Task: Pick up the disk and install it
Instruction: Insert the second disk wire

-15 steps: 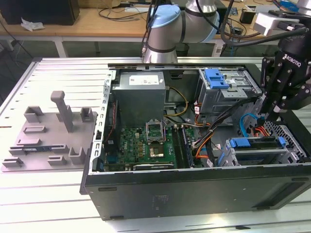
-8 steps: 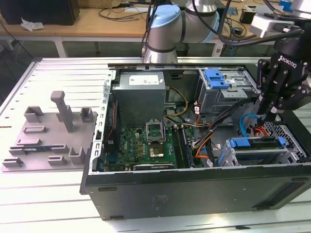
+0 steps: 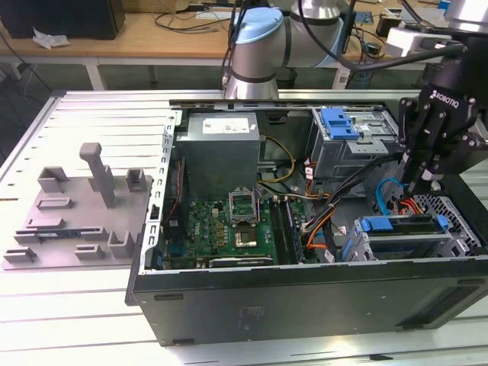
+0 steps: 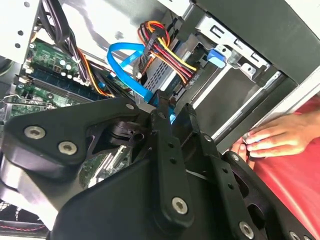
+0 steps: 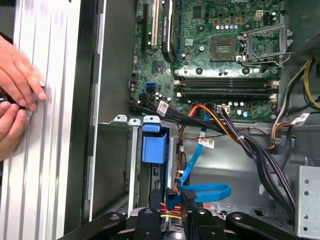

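A slatted metal table [image 3: 91, 114] carries an open computer case [image 3: 305, 293], with a grey fixture plate [image 3: 76, 210] lying right beside it on the exterior view's left. In that view the gripper [image 3: 418, 183] hangs inside the case, just above the drive cage, and the disk [image 3: 400, 226] lies in that cage below it, its blue carrier level with the cage rails. I judge the work to be at the seating stage, the disk looking placed rather than carried. The pincer is partly open. In the second wrist view the gripper [image 4: 172, 112] sits close to a blue data cable [image 4: 127, 70] and a bundle of coloured power wires [image 4: 167, 50], while a person's hand [image 4: 280, 135] rests at the case edge. In the first wrist view the motherboard [image 5: 220, 65] lies beyond the cage wall. Room is tight: any move calls for a straight path clear of cables, rails and hand.
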### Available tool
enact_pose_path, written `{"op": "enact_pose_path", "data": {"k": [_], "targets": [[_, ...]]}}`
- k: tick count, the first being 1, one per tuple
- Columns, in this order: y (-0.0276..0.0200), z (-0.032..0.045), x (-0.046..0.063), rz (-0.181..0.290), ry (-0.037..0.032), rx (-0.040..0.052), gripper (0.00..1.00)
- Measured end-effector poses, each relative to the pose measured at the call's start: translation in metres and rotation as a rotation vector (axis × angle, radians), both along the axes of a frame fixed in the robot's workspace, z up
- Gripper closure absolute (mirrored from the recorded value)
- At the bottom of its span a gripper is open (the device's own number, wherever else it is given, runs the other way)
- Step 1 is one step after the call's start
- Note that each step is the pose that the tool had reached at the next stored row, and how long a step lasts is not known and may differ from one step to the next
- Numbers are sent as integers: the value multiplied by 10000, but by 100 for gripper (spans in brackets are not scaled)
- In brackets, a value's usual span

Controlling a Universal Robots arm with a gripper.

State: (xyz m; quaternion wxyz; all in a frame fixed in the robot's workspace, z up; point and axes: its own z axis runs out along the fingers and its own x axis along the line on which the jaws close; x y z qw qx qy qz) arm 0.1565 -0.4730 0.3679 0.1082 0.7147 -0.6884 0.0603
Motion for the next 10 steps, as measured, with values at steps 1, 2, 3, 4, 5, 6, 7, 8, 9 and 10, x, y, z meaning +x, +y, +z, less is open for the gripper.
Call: {"op": "enact_pose_path", "data": {"k": [1, 2, 3, 4, 5, 6, 7, 8, 9, 10], "targets": [[17, -4, -5, 4, 0, -68, 70], [28, -8, -7, 7, -1, -107, 70], [42, -13, -9, 12, -1, -154, 70], [53, -16, -11, 14, -1, -194, 70], [63, -20, -12, 18, -3, -252, 70], [69, -25, -13, 23, -4, -281, 70], [81, -30, -13, 34, -16, -322, 70], [84, -33, -13, 45, -48, -333, 70], [84, -38, -13, 62, -90, -333, 70], [85, -40, -13, 70, -118, -334, 70]]}}
